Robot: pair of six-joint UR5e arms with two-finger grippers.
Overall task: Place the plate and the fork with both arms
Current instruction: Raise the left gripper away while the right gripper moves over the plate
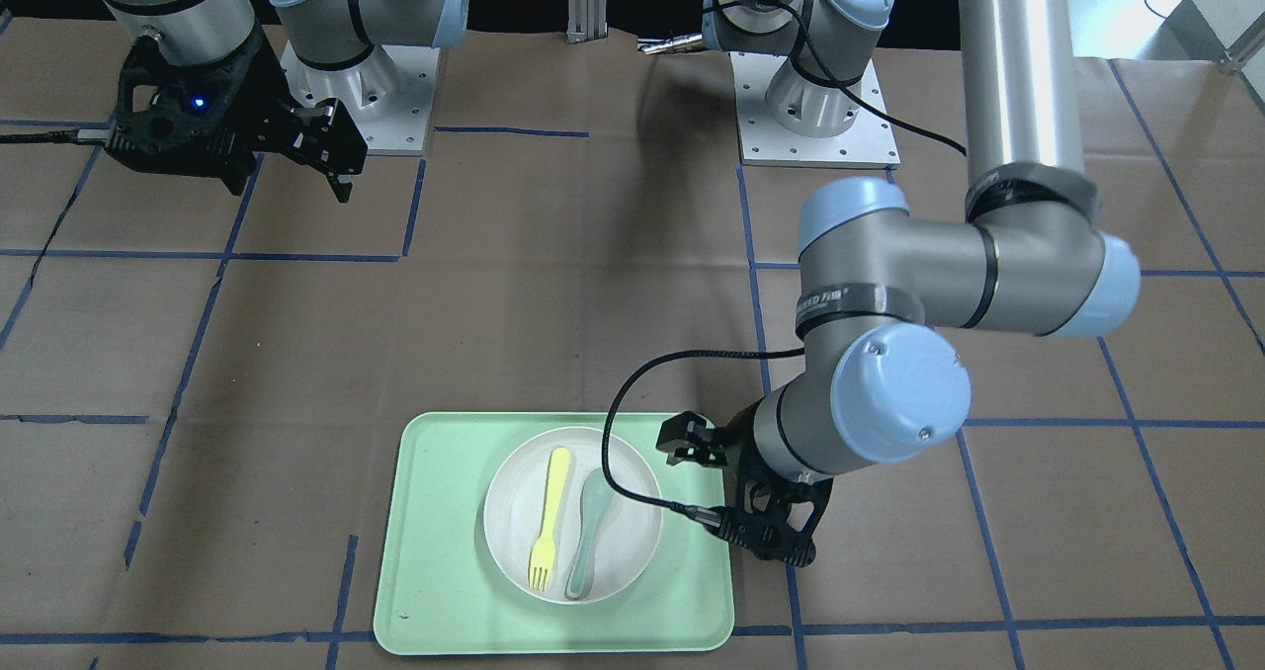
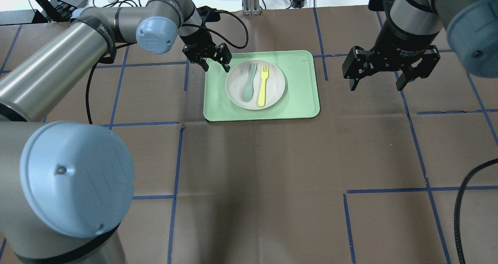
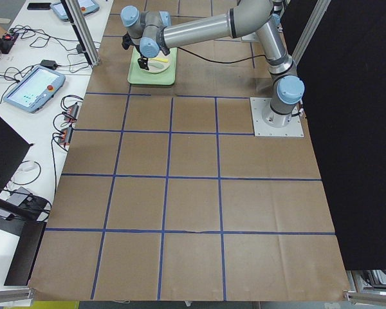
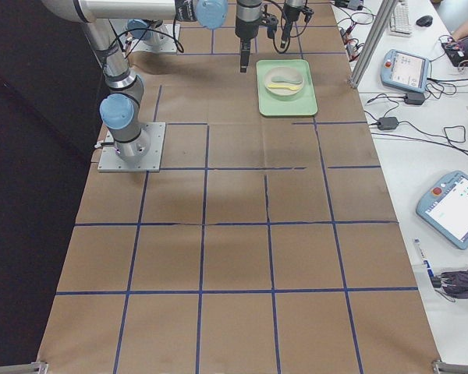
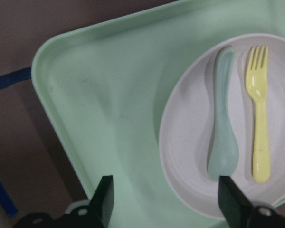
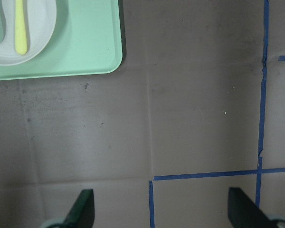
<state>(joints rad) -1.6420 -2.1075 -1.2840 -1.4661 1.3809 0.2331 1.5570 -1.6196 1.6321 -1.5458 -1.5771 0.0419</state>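
Two arms are posing over the brown counter (image 2: 253,178), and neither is holding anything.

Left fingers (image 5: 104,197): they are standing open and empty, pointing down at a corner of the pale green tray (image 2: 299,96). The off-white plate (image 2: 276,81) is resting on the tray just beside them, its raised rim passing close under one fingertip while the other is hanging over bare tray. The left arm (image 2: 58,69) is stretching far out, its wrist bending downward.

Right fingers (image 6: 242,209): they are spread wide and empty, hovering above bare counter, with the tray's corner well apart to one side. The right arm (image 2: 412,11) is pointing its wrist straight down.

The yellow fork (image 2: 263,85) is lying flat in the plate, beyond the grey-green spoon (image 2: 248,87) as reckoned from the left fingers. The two are parallel and narrowly apart.

Handling, as a judgement: the plate is looking stiff, light and smooth. Its rim is offering the only purchase, so a pinch across the rim nearest the left fingers is suiting it. It needs keeping level, or the loose cutlery is likely sliding. The fork is looking slim, rigid and very light. A hold across mid-handle, with the fingers straddling its width, is seeming best, though the neighbouring spoon is leaving little room.
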